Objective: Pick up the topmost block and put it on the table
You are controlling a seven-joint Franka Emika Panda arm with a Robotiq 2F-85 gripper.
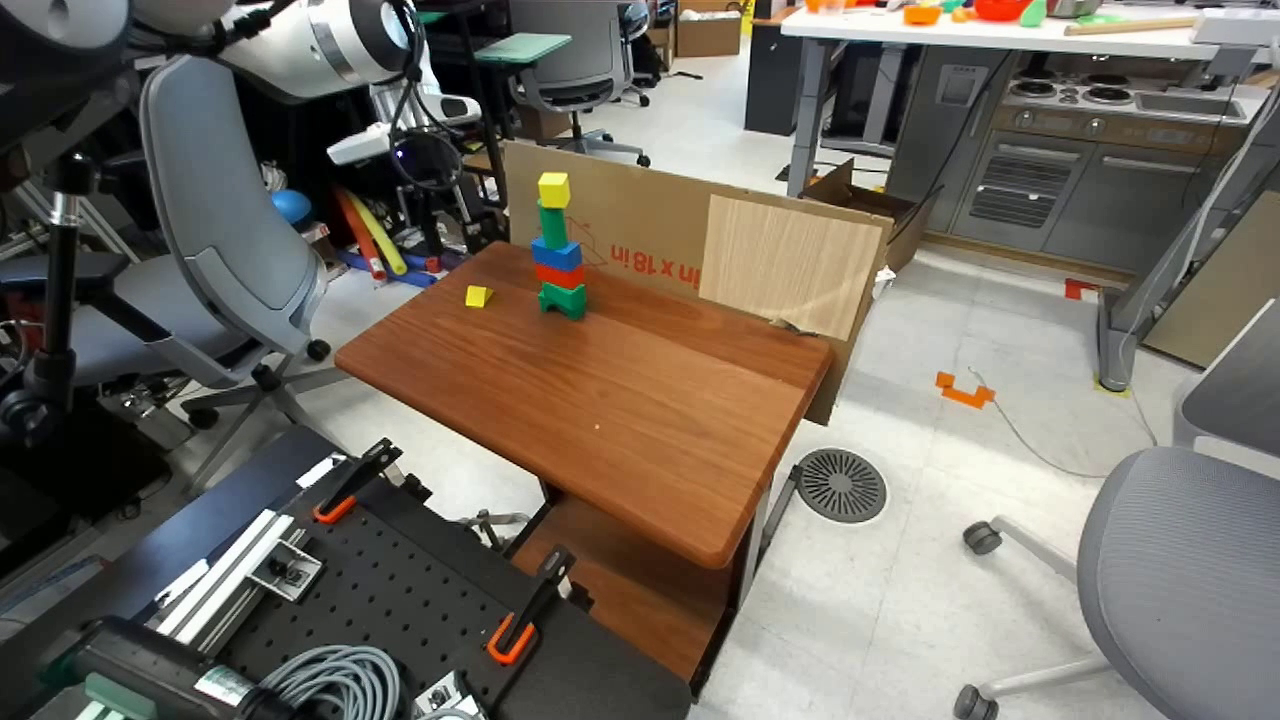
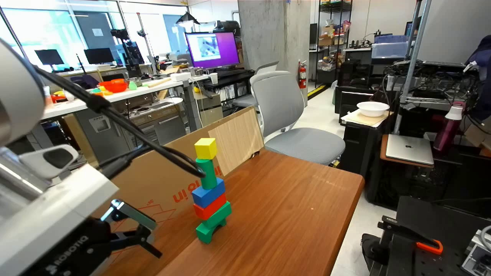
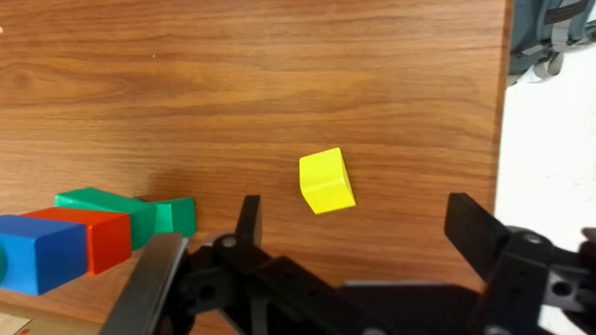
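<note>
The topmost block is a yellow cube (image 1: 554, 190) on top of a tower; it also shows in an exterior view (image 2: 206, 148) and is out of the wrist view. Below it stand a green cylinder (image 2: 207, 174), a blue block (image 2: 209, 193), a red block (image 2: 211, 207) and a green arch block (image 1: 563, 300). The tower stands upright on the reddish-brown table (image 1: 600, 400). My gripper (image 2: 157, 240) is open and empty, beside the tower and apart from it. In the wrist view my gripper (image 3: 356, 197) is above the table, with the tower's lower blocks at lower left.
A separate yellow block (image 3: 326, 181) lies on the table near the tower, also seen in an exterior view (image 1: 478, 296). A cardboard panel (image 1: 620, 215) stands along the table's edge behind the tower. A grey chair (image 1: 235, 220) and a black pegboard bench (image 1: 420, 570) are beside the table.
</note>
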